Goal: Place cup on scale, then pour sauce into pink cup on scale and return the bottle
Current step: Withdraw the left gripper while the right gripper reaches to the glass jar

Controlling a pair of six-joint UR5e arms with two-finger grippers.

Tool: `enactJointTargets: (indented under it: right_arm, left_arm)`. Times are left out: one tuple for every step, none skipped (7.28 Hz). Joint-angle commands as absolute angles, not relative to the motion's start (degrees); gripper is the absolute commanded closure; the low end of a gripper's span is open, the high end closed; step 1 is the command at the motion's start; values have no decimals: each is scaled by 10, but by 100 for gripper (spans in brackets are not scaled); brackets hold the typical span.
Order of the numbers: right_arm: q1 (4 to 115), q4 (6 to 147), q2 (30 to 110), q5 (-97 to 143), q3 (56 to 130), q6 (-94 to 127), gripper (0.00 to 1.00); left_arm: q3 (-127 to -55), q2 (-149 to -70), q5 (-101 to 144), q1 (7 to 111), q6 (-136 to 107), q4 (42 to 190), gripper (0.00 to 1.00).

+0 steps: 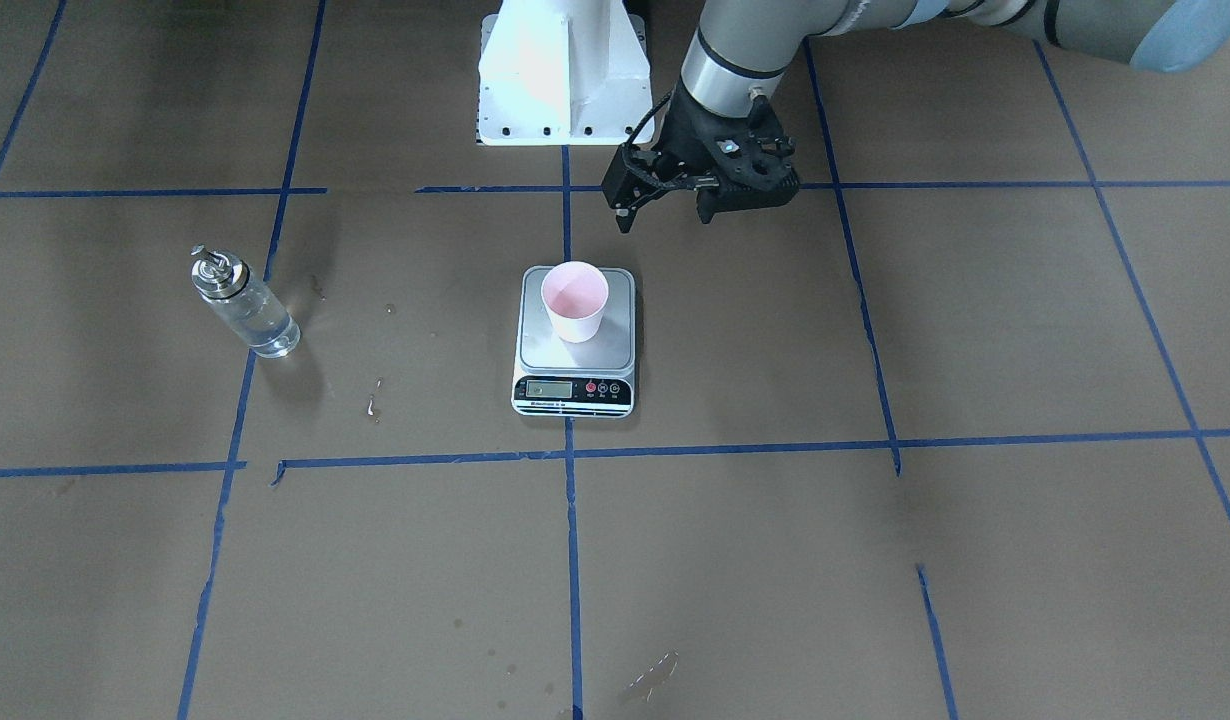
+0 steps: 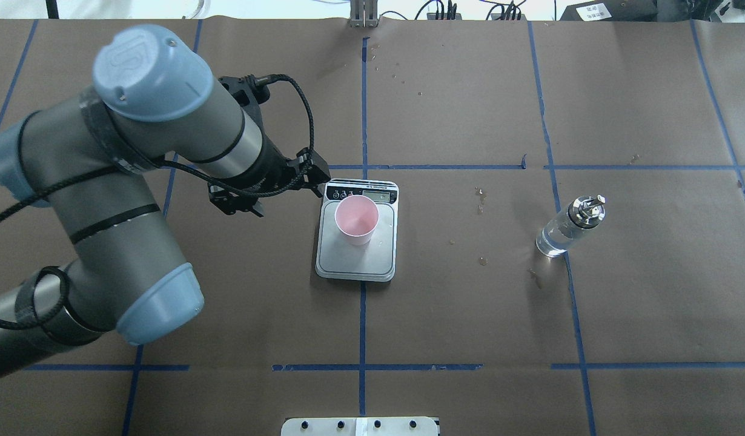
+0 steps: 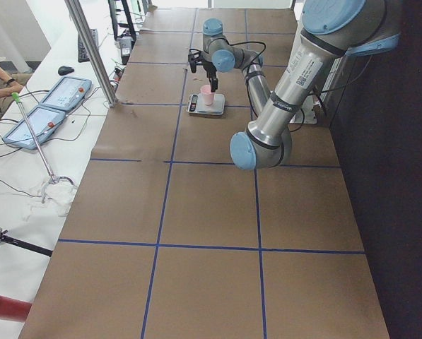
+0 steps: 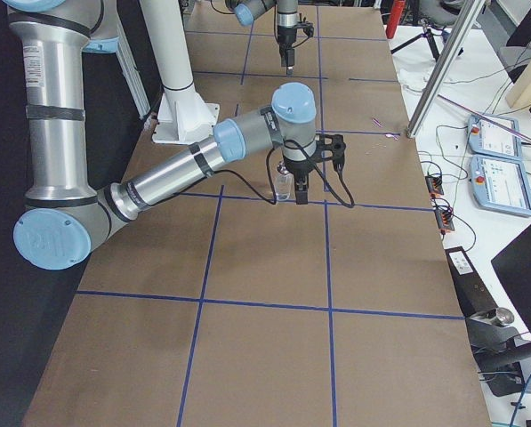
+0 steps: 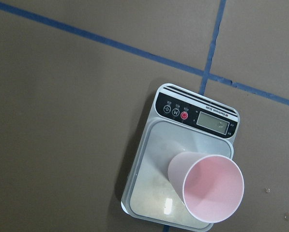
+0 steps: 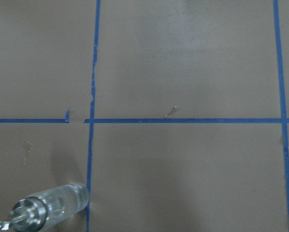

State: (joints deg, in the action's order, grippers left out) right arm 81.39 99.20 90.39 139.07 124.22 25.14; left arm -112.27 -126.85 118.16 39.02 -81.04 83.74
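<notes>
Pink cup stands on the scale, bottle well apart.

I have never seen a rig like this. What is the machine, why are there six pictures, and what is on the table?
All six pictures show the same moment from different cameras. The machine is a robot with two jointed arms, each ending in a two-finger gripper. Two cameras look down on the brown-papered table from opposite sides, two look along it from its ends, and one rides on each wrist.

A pink cup stands upright on a small kitchen scale. A clear glass bottle stands apart from them, on the robot's right.

The left gripper hangs open and empty beside the scale, touching nothing. The right gripper shows only in an end view, near the bottle, and it is open. Nothing is held: the bottle stands free.
</notes>
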Motion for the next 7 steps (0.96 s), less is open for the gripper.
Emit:
enactJointTargets:
  right_arm:
    - [693,1002,904,1311,1356,459,0]
    - [614,998,907,1241,1396,549,0]
    - [521,969,910,1151,1416,649,0]
    - [419,933,929,1042,1418,721,0]
    - [307,846,998,896,1416,766,0]
    - [263,740,1075,846,1410,776,0]
    - [220,691,1111,775,1398,780,0]
  left_arm:
    - [-1170,-1232,1210,456,-737,810,0]
    - [-1175,-1231,1210,474,-710,795,0]
    - [-1175,-1230,1210,490,-691,792,0]
    - [-1176,-1229,1210,508,-668,787,0]
    - [-1180,-1221,1211,525,-624,771,0]
    - [-1180,-1213,1211,549,-577,753,0]
    - [-1181,-1198,1210,562,-539,749,0]
